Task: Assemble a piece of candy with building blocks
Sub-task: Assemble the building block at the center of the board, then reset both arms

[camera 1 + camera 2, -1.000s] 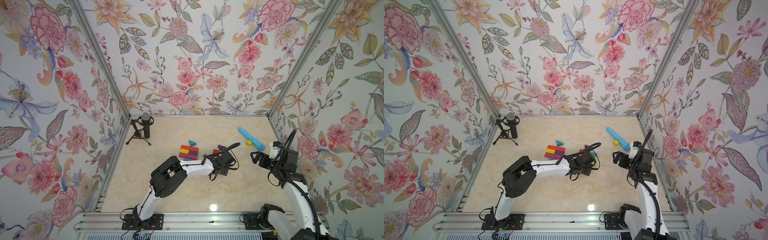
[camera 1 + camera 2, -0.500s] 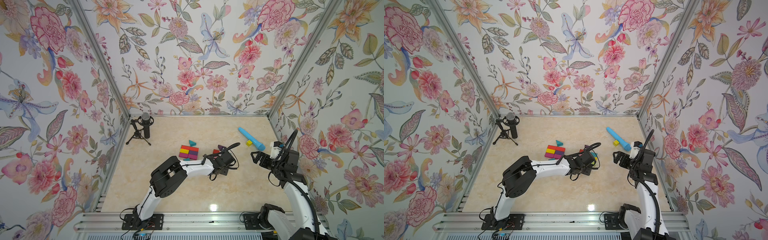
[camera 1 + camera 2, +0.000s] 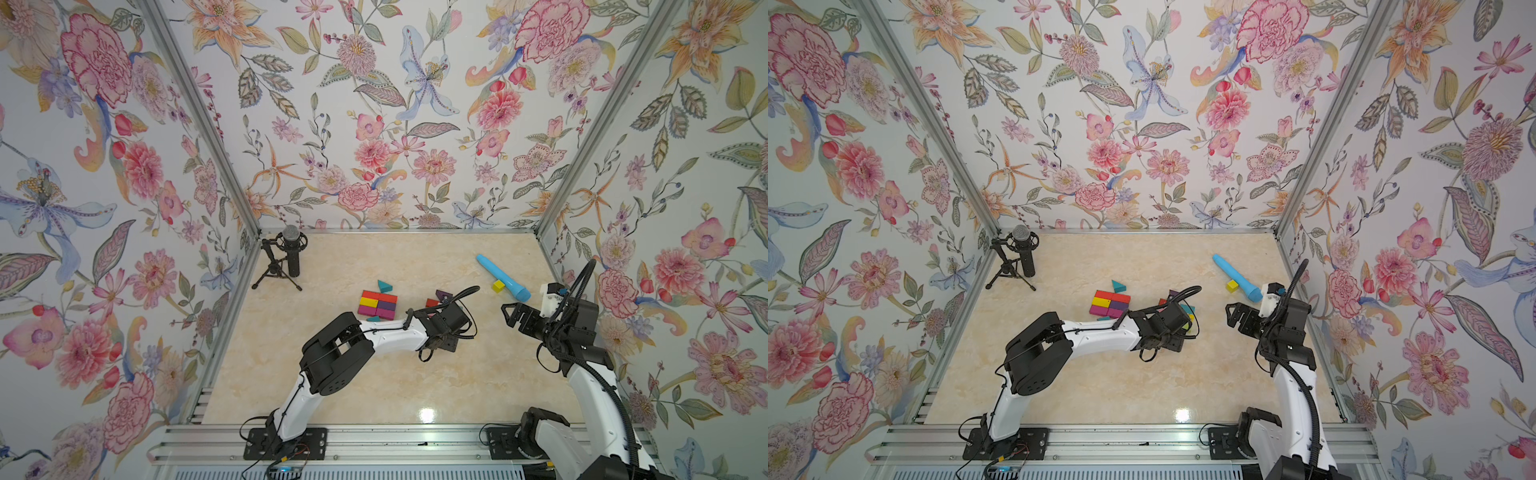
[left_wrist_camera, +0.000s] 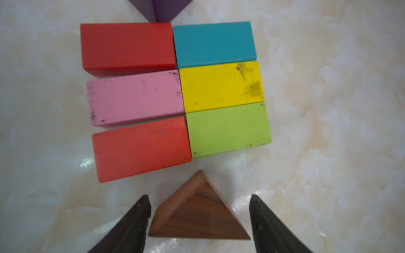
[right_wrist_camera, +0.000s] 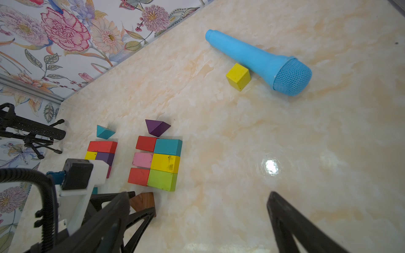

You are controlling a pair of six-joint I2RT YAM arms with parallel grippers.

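Observation:
Six building blocks lie packed in a rectangle (image 4: 175,96): red, pink and orange-red beside teal, yellow and green. A purple wedge (image 4: 157,8) touches its far end. At the near end a brown wedge (image 4: 197,216) rests on the table between the jaws of my left gripper (image 4: 198,196), which is open with a gap on each side of the wedge. A second small group of bricks (image 3: 378,305) with teal wedges (image 3: 384,286) lies to the left. My right gripper (image 5: 198,195) hangs open and empty over bare table, right of the blocks.
A light-blue toy microphone (image 3: 503,277) lies at the back right with a yellow cube (image 3: 498,286) against it. A black microphone on a tripod (image 3: 291,253) stands in the back left corner. Flowered walls close in three sides.
My left gripper's jaws have widened off the brown wedge, which stays on the table. Neither arm has visibly shifted in the top views.

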